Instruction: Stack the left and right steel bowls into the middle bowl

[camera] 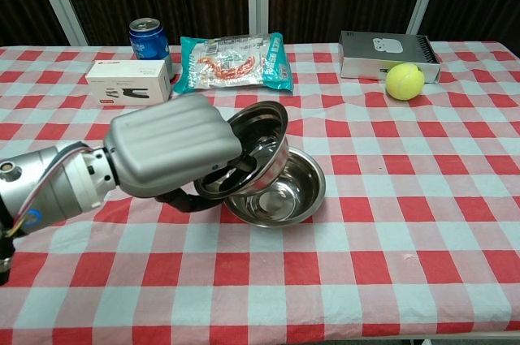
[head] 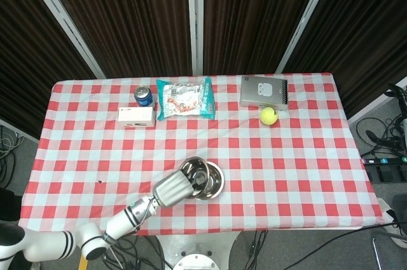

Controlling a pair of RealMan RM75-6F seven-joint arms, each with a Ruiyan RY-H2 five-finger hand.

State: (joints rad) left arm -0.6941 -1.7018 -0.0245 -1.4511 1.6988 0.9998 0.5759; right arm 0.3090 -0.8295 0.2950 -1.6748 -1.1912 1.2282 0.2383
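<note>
From the head view, a table [head: 305, 155] in red-and-white check stands before dark curtains [head: 146, 16] with pale vertical rails, and cables trail on the grey floor at both sides. Along the far edge sit a blue can [head: 143, 96], a white box [head: 136, 116], a snack bag [head: 185, 98], a grey box [head: 264, 92] and a yellow ball [head: 268, 115]. Near the front edge, the left robot hand [head: 174, 187] reaches in from lower left, holding a steel bowl [head: 194, 173] tilted over the middle bowl [head: 213, 181]. The right robot hand shows only at the right edge of the head view. Now the chest view: the left robot hand [camera: 171, 156] grips the held bowl [camera: 256, 158] with its fingers inside the rim, its mouth tipped toward the camera. That bowl overlaps the left rim of the middle bowl [camera: 288, 191], which sits upright on the table [camera: 422, 223]. Whether the two bowls touch, I cannot tell.
</note>
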